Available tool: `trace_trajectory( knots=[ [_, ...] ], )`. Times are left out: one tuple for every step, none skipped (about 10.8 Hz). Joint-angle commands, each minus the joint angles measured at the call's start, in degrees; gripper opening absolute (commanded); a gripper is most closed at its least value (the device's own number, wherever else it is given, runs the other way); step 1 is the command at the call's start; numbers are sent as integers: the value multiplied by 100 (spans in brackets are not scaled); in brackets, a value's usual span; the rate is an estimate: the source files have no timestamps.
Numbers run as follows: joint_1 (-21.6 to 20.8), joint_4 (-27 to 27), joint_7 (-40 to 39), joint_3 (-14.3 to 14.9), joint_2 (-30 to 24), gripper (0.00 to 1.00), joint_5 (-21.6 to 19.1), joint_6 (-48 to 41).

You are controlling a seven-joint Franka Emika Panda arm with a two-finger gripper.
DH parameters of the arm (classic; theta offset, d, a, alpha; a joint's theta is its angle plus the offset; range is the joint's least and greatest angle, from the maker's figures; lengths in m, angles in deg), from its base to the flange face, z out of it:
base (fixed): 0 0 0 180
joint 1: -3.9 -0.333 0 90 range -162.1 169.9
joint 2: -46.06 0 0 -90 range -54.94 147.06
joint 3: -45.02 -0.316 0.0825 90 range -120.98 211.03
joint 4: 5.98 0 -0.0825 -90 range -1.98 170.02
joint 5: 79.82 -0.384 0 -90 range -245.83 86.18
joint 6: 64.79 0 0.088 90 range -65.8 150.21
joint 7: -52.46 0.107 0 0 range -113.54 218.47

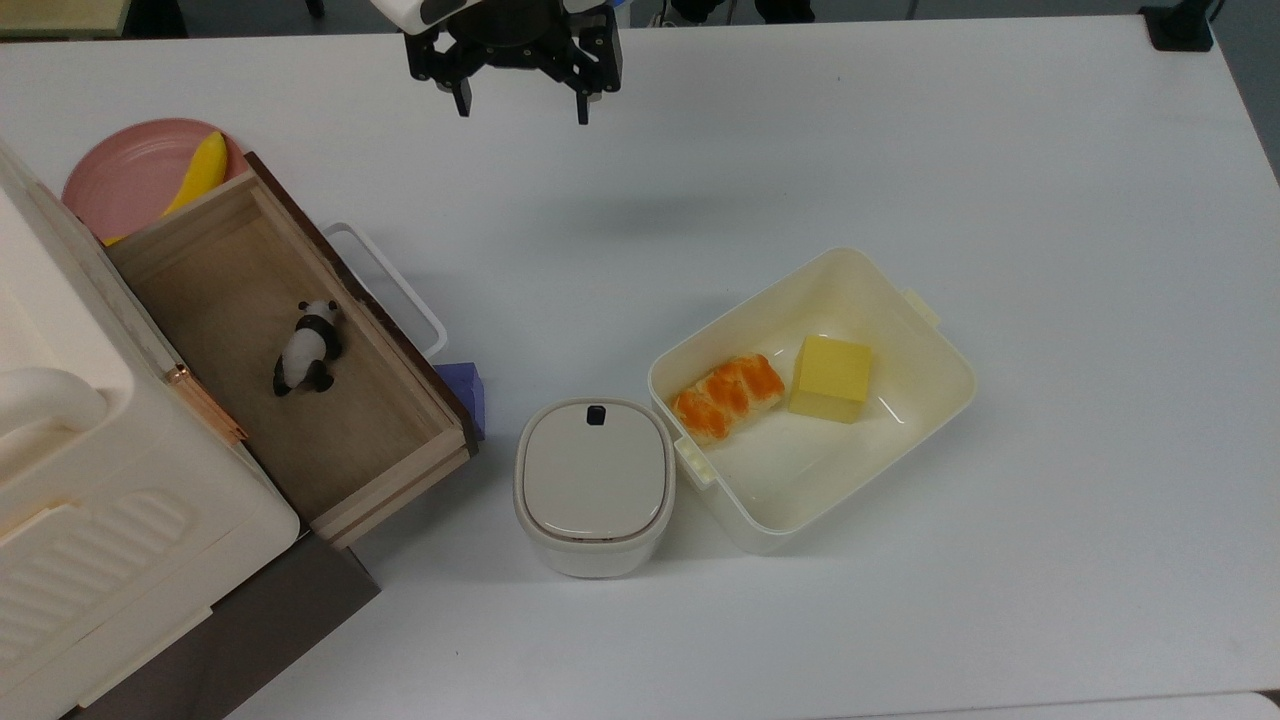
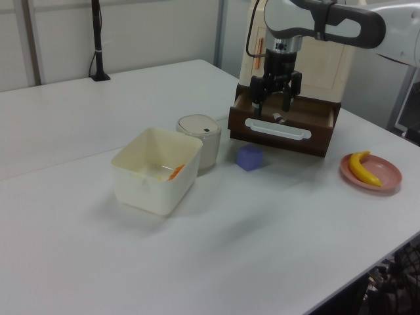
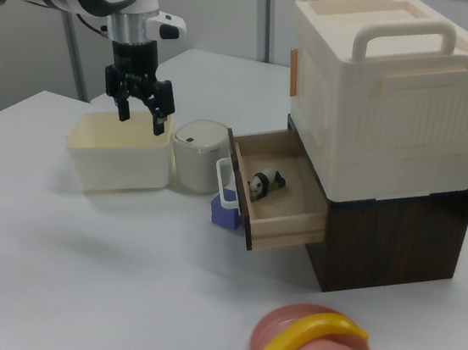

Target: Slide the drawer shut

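Gripper (image 1: 520, 104) jaws spread, empty, above table. Drawer (image 1: 300, 370) pulled out, well off to the top view's lower left of the jaws, probably lower; push its front panel squarely, clear of the handle (image 1: 385, 285).

Drawer (image 1: 250, 330): light wood, dark brown front, white handle (image 1: 385, 285). Panda (image 1: 308, 347): black-and-white. Cabinet (image 3: 387, 108): cream. Plate (image 1: 130, 175): pink; banana (image 1: 198, 175): yellow. Block (image 1: 465, 395): purple. Bin (image 1: 900, 400): cream, holding yellow cube (image 1: 830, 378), orange-striped bread (image 1: 727, 397). Bench (image 1: 900, 150): white. End effector (image 1: 522, 105): black.

cabinet (image 1: 120, 520) cut by frame edge
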Motion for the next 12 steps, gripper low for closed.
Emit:
trace_trajectory(
  knots=[
    [7,254,167,-9,-218,100,84,121],
    [7,254,167,-18,-218,100,84,129],
    [7,254,167,-18,-218,100,84,129],
    [7,254,159,-18,-218,100,84,129],
    [7,254,159,-18,-218,100,84,129],
    [7,263,167,-18,-218,100,84,129],
    [7,281,167,-18,-218,98,75,129],
    [7,281,133,-27,-218,96,75,129],
    [7,289,89,-27,-218,87,84,129],
    [16,290,71,-27,-218,68,58,129],
    [16,290,123,-18,-218,41,14,129],
    [7,290,193,-27,-192,23,5,120]
  ],
)
